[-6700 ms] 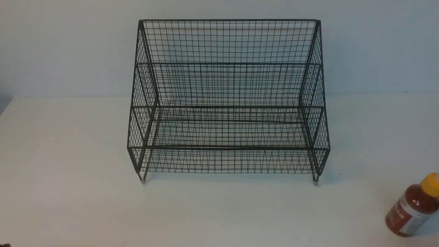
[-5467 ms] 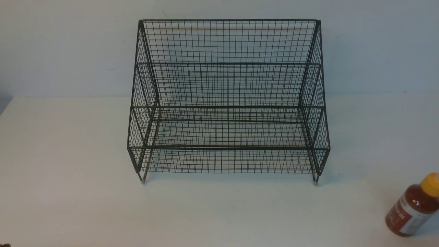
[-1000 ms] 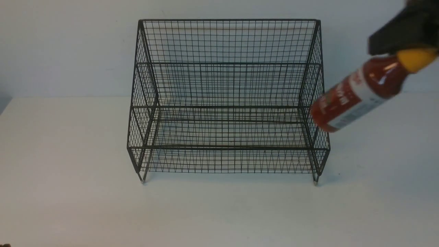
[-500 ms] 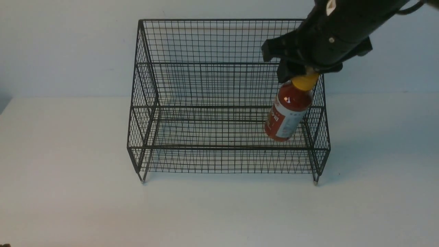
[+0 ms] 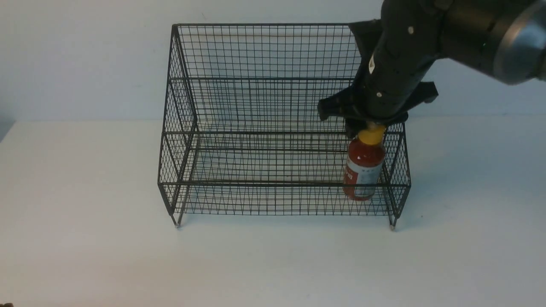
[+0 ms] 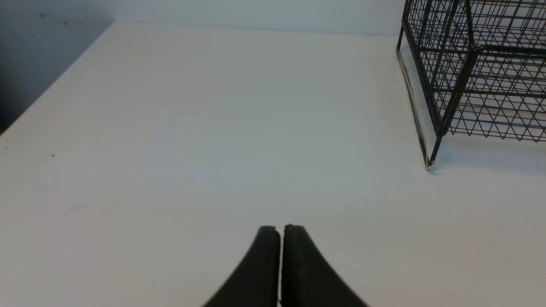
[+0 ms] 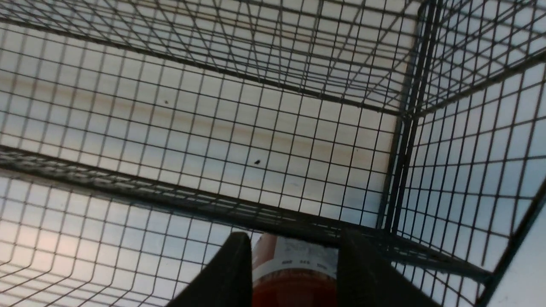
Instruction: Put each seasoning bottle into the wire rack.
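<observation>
Bottle [image 5: 364, 170]: inside rack [image 5: 283, 184], lower tier, near its right end, almost upright | right gripper [image 5: 370, 124]: clasping bottle by cap | left gripper [image 6: 280, 232]: closed, fingertips together | advice: straighten bottle, lower gently behind front rail, release only once base sits flat

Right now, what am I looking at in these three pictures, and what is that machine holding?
This is a robot with two arms. One picture looks forward from between them; the other two come from cameras on its wrists. On the white table stands a black wire rack with stepped tiers. The right gripper, a pair of mechanical fingers, holds a bottle of red sauce by its yellow cap, down inside the rack's front tier near its right end. The left gripper is shut and holds nothing; its wrist camera sees bare table and the rack's left end.
</observation>
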You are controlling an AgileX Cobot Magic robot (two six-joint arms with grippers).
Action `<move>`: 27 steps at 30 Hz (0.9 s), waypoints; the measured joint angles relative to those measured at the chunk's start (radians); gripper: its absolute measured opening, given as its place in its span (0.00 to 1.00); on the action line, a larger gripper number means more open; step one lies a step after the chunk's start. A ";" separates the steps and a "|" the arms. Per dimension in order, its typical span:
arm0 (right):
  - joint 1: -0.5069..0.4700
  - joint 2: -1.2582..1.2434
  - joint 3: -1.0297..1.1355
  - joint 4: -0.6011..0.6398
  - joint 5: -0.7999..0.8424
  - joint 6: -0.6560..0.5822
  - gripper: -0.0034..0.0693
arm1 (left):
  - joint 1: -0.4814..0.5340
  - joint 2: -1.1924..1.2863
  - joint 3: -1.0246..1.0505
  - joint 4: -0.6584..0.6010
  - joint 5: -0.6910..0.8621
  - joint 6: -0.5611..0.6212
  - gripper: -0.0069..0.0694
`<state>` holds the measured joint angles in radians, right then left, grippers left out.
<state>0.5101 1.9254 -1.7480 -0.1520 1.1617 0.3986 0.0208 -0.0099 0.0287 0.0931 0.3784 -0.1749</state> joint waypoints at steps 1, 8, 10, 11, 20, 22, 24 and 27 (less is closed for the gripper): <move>0.001 0.004 -0.002 -0.003 0.003 0.006 0.39 | 0.000 0.000 0.000 0.000 0.000 0.000 0.08; 0.003 0.006 -0.009 -0.022 -0.002 0.015 0.55 | 0.000 0.000 0.000 0.000 0.000 0.000 0.08; 0.003 0.006 -0.010 -0.038 0.005 0.015 0.67 | 0.000 0.000 0.000 0.000 0.000 0.000 0.08; 0.003 0.006 -0.016 -0.047 0.023 0.015 0.76 | 0.000 0.000 0.000 0.000 0.000 0.000 0.08; 0.003 -0.052 -0.189 -0.045 0.084 -0.141 0.99 | 0.000 0.000 0.000 0.000 0.000 0.000 0.08; 0.004 -0.118 -0.215 -0.005 0.086 -0.180 0.97 | 0.000 0.000 0.000 0.000 0.000 0.000 0.08; 0.004 -0.180 -0.223 0.023 0.090 -0.202 0.95 | 0.000 0.000 0.000 0.000 0.000 0.000 0.08; 0.004 -0.306 -0.222 0.070 0.098 -0.240 0.88 | 0.000 0.000 0.000 0.000 0.000 0.000 0.08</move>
<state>0.5138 1.6198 -1.9704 -0.0824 1.2593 0.1583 0.0208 -0.0099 0.0287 0.0931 0.3784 -0.1749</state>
